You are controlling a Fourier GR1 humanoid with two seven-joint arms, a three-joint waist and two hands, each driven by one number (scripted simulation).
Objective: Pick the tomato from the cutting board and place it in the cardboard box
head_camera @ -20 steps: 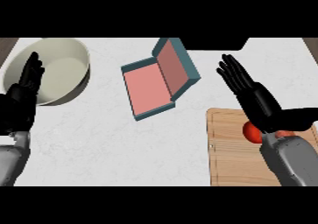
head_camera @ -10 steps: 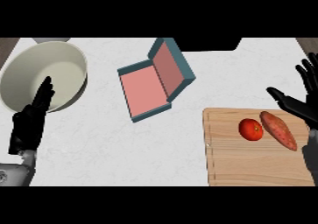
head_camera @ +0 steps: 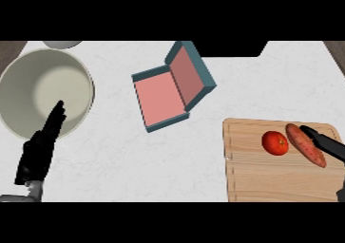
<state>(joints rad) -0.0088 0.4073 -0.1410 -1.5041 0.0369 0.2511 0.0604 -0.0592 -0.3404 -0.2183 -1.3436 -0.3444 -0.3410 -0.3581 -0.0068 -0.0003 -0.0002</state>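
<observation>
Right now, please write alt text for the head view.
A tomato lies beside a sweet potato on a cutting board, the right hand open over it. An open box and a bowl lie further left.

Colours and patterns. The desk is shown in white with faint grey marbling. The cutting board is rendered in pale wood with fine grain lines. A red tomato and an orange-red sweet potato are seen on it. The cardboard box is coloured teal outside and salmon pink inside. The bowl is given in off-white. Each robot hand, left and right, is black.
</observation>
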